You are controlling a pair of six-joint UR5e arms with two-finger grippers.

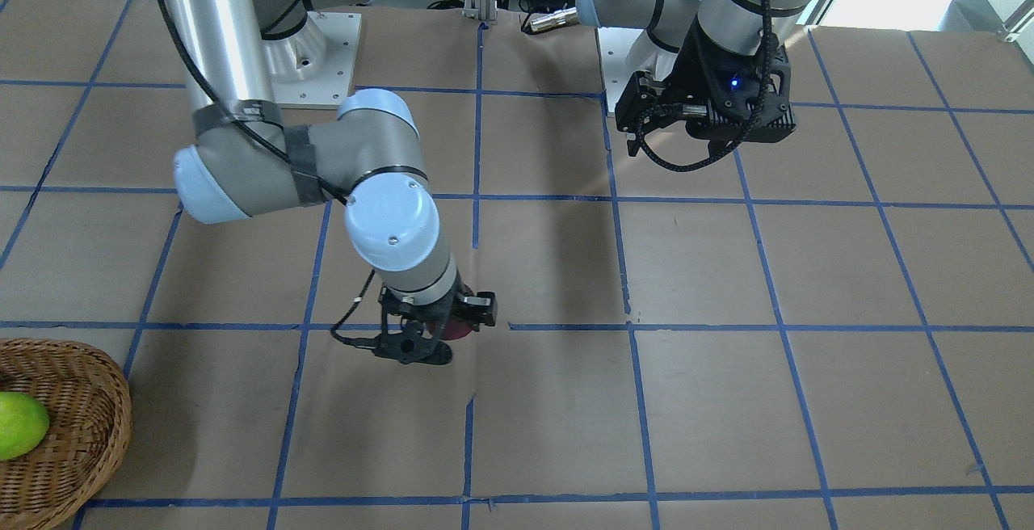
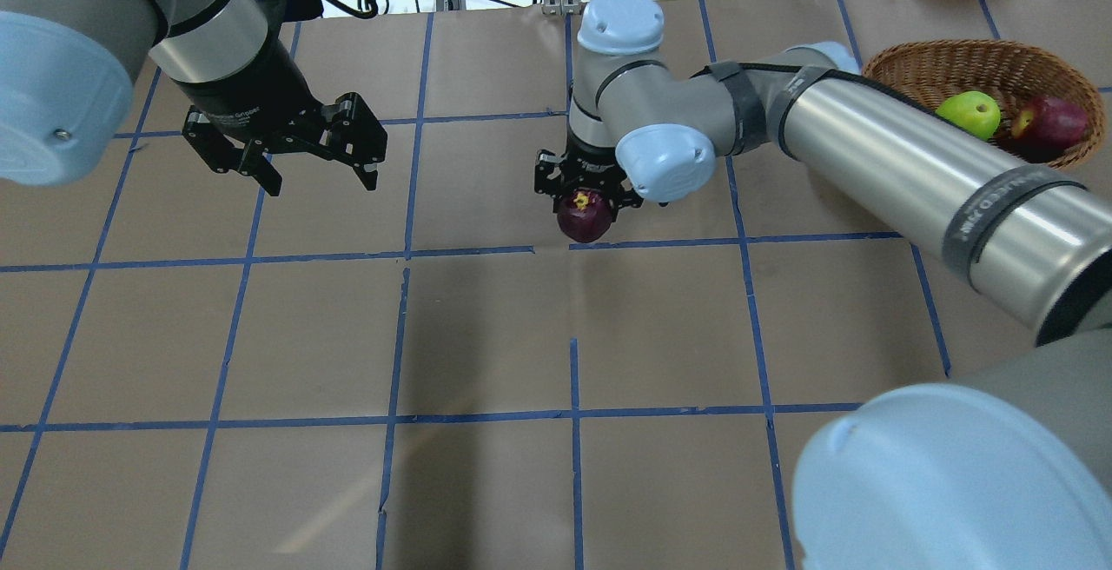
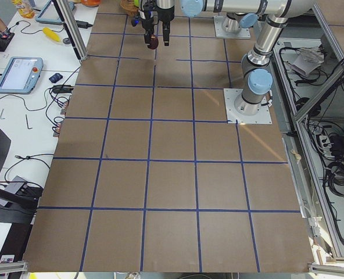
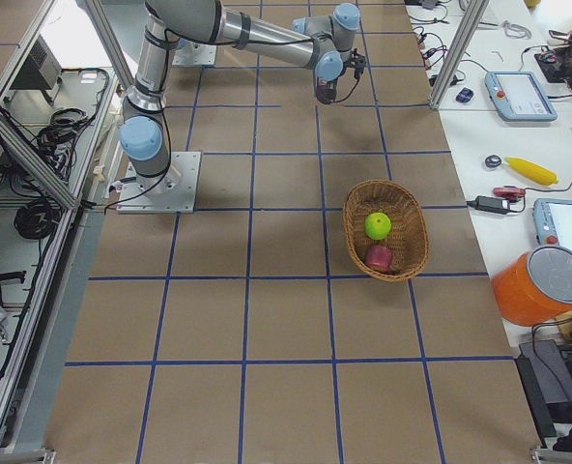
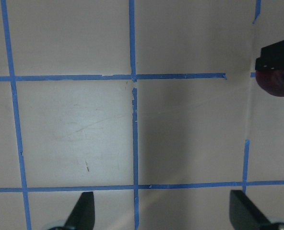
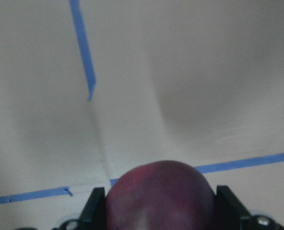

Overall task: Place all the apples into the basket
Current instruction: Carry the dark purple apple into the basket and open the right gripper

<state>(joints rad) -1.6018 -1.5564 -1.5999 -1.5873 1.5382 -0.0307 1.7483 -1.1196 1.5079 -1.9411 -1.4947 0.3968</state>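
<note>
The right arm's jaws pinch the dark maroon round apple (image 2: pixel 584 215) over the worktop. The shallow brown wicker basket (image 2: pixel 956 53), holding a lime-green apple (image 2: pixel 969 112) and a streaky red apple (image 2: pixel 1055 122), lies well off to their right. The left arm's jaws hang spread and empty.

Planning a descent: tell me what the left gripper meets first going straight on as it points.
The left gripper, open, would likely meet only the table; the maroon apple in the right gripper sits well aside.
</note>
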